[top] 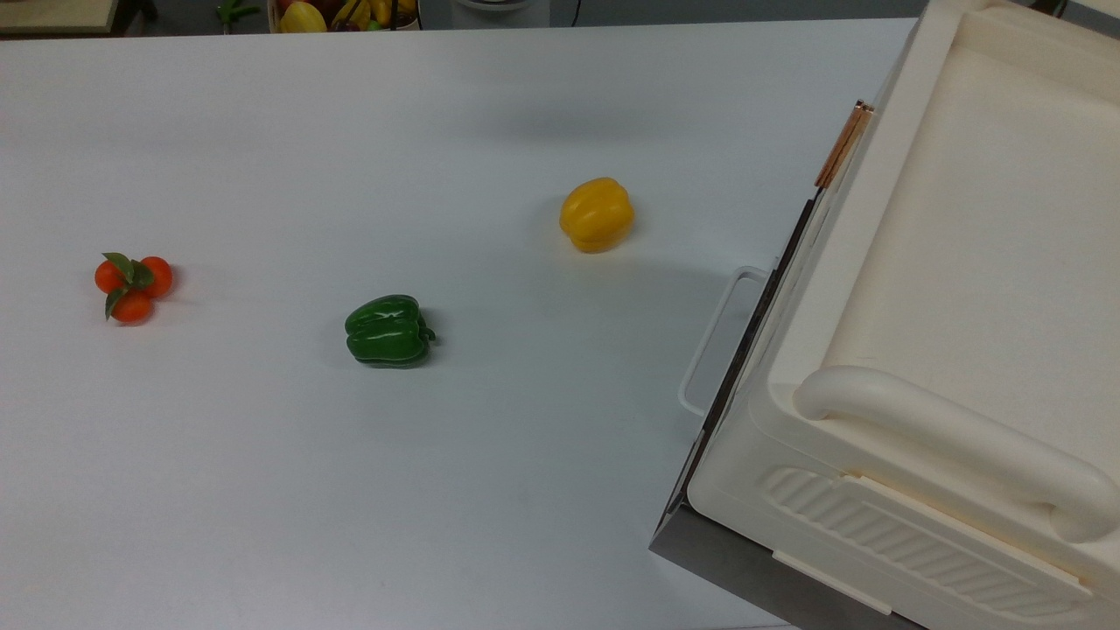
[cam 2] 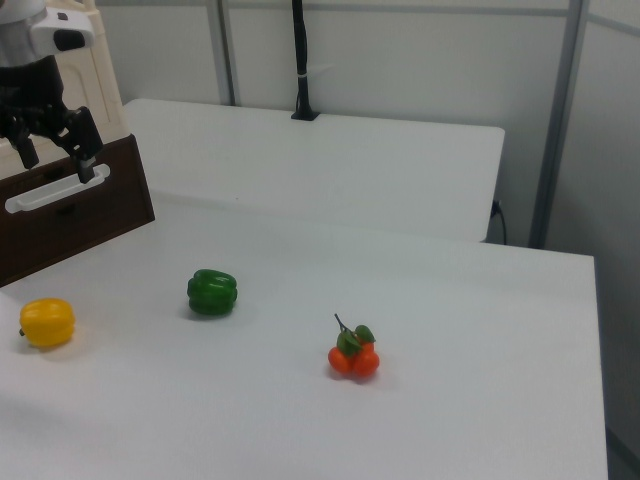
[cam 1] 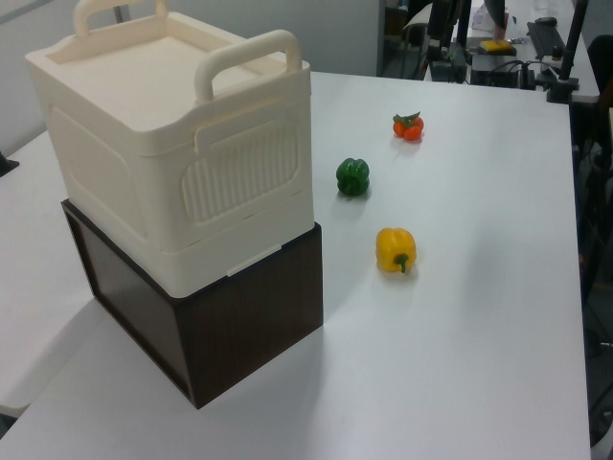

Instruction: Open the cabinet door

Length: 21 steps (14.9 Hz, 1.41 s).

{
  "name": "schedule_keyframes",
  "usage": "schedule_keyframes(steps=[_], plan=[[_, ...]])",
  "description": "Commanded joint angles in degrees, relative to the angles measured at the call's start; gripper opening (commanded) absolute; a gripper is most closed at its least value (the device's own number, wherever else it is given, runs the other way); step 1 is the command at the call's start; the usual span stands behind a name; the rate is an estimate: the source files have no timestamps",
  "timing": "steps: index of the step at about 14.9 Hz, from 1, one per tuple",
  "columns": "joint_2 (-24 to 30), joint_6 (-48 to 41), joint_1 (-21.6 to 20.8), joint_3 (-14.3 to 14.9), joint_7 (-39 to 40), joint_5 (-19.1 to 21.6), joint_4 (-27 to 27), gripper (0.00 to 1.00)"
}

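You find the dark wooden cabinet at the top view's right edge of the white table (top: 490,455), with a cream storage box standing on it. The cabinet door (cam 2: 105,80) is its dark front face, turned toward the peppers. Its long white handle sits on this face, and its long axis runs along the upper rim. In the right view, the gripper (cam 2: 55,155) hangs with its fingers spread wide and holds nothing. It only overlaps the white handle (cam 2: 55,190) in this view; it is well away from it and high above the table. I judge that you must lower the gripper and bring it over to the white handle. If you close it at this height, it will probably take nothing. The yellow pepper (top: 597,214) lies near the front but apart from it.
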<state>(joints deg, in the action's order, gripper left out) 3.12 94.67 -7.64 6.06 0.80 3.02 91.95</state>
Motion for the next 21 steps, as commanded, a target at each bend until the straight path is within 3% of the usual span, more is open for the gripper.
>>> schedule_keyframes(steps=[1, 12, 16, 18, 21], plan=[[1.10, 1.39, -0.89, 0.44, 0.26, -0.56, 1.74, 1.00], [1.10, 1.12, -1.06, 0.18, 2.27, 0.50, 1.74, 1.00], [0.75, 1.65, -1.06, -3.07, 11.83, 0.50, 1.39, 1.00], [0.48, 1.74, -0.98, -5.09, 20.43, 0.50, 1.22, 1.00], [-1.71, 1.74, -1.06, -7.46, 27.67, 1.02, -1.85, 0.97]])
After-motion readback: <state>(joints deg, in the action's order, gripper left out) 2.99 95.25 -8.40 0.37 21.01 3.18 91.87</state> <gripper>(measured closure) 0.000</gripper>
